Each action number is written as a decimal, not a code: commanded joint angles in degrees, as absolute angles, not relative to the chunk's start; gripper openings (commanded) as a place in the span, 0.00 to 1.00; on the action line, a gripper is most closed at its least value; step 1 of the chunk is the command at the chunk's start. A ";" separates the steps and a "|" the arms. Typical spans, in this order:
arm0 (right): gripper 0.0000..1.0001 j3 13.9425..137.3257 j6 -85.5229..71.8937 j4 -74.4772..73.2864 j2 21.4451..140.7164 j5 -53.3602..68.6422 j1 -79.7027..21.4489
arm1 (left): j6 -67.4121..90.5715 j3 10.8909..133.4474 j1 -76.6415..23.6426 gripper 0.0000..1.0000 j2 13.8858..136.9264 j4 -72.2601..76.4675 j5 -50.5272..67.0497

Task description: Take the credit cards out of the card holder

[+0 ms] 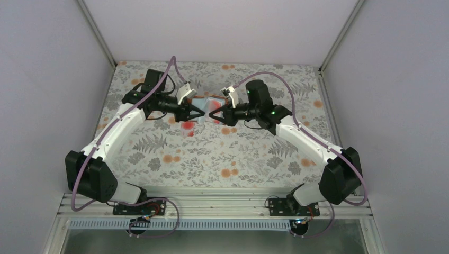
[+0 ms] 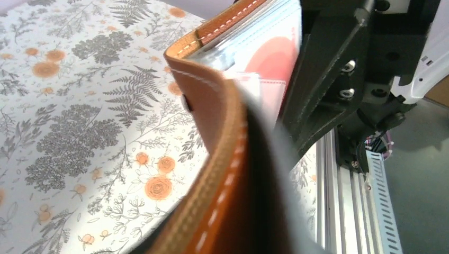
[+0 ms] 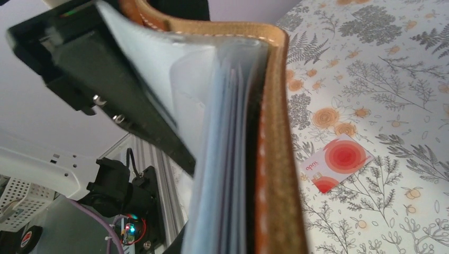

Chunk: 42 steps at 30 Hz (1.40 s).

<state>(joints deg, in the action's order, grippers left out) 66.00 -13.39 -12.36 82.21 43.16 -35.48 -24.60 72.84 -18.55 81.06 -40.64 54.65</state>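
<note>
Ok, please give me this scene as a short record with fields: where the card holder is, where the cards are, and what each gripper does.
card holder: open, brown cover and clear sleeves, held up between the two grippers
card on the table: pale with red circles, lying flat, apart from the holder
card in the sleeve: a red round mark shows through the plastic; not yet out, it seems
left gripper: at the holder; open or shut cannot be told
right gripper: closed on the holder's edge, it seems
table: floral cover

Your left arm [image 1: 114, 132] and right arm [image 1: 307, 140] have white links, black joints, purple cables [image 1: 172, 66] and green lights [image 1: 272, 112]. Your left claw [image 1: 200, 113] and right claw [image 1: 216, 114] are black.
</note>
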 commanded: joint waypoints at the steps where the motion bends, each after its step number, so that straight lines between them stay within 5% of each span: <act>1: 0.05 67.90 -9.36 -10.41 79.63 47.65 -37.34 | -25.02 72.31 -19.86 0.13 81.28 -38.59 52.12; 2: 0.07 67.67 -8.77 -10.83 79.04 47.61 -37.25 | -25.04 72.25 -19.80 0.03 81.04 -38.58 51.93; 8: 0.36 65.10 -6.02 -13.52 76.22 46.96 -34.51 | -25.49 72.91 -19.36 0.02 80.77 -39.78 55.18; 10: 0.39 63.68 -6.05 -13.70 75.30 45.92 -33.32 | -25.64 73.13 -19.04 0.03 80.66 -40.14 56.86; 19: 0.14 61.31 -7.25 -13.19 75.08 45.41 -31.43 | -26.03 73.08 -18.13 0.02 80.47 -40.64 59.50; 27: 0.04 60.37 -7.89 -14.49 74.58 44.41 -30.10 | -24.64 72.09 -15.91 0.02 80.12 -39.56 60.85; 28: 0.04 60.42 -8.74 -14.92 74.72 42.87 -29.91 | -23.92 71.79 -15.85 0.08 80.13 -39.01 60.13; 30: 0.04 61.19 -11.31 -16.88 75.62 37.47 -28.99 | -22.19 71.42 -15.60 0.44 80.15 -37.73 57.23; 31: 0.04 62.13 -13.09 -18.94 76.49 33.22 -28.54 | -21.70 71.63 -15.42 0.48 80.14 -37.37 55.75; 37: 0.04 71.01 -23.18 -35.85 83.97 -2.88 -28.32 | -20.36 72.40 -15.00 0.53 79.13 -35.90 45.97; 42: 0.04 76.10 -24.85 -35.78 86.99 -2.65 -31.58 | -22.06 71.77 -17.46 0.52 79.41 -37.13 52.99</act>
<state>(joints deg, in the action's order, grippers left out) 70.74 -20.78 -32.93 85.93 5.39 -28.97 -21.17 71.88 -15.31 80.71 -37.78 49.60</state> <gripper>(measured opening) 0.113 0.521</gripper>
